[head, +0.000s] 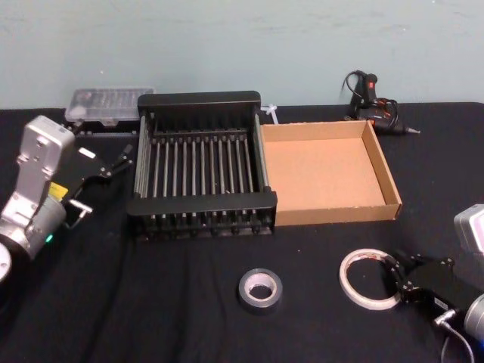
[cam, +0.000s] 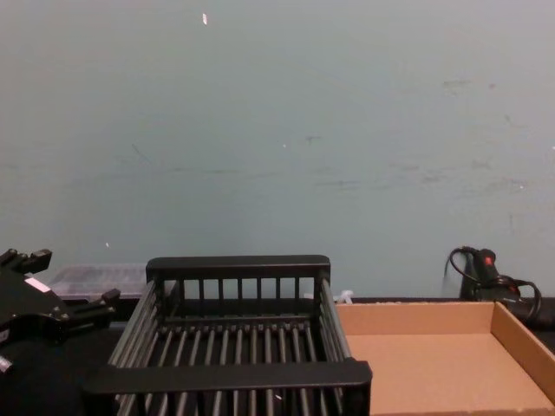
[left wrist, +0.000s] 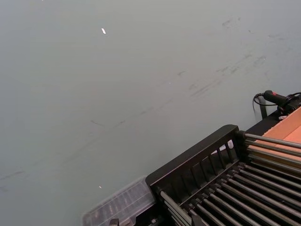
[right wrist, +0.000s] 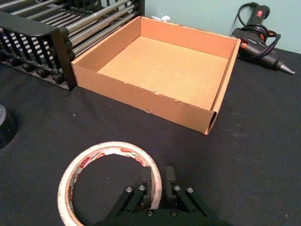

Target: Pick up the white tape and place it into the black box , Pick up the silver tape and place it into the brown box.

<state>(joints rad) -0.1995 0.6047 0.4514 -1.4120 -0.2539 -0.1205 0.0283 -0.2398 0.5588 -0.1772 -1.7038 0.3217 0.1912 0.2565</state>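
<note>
The white tape (head: 344, 281) lies flat on the black cloth at the front right, its red-printed core facing up (right wrist: 94, 153). My right gripper (head: 399, 266) is closing on the ring's right rim, one finger inside and one outside (right wrist: 158, 178). The silver tape (head: 246, 289) lies flat at the front centre, apart from both grippers. Behind them, the black box (head: 200, 202) and the brown box (head: 321, 174) stand side by side, both with nothing inside. My left gripper (head: 113, 170) hangs open in the air, left of the black box (cam: 234, 377).
A clear plastic case (head: 106, 106) lies behind the black box at the back left. A black corded tool (head: 374, 106) lies behind the brown box (right wrist: 164, 68) at the back right. A pale wall rises just past the table's far edge.
</note>
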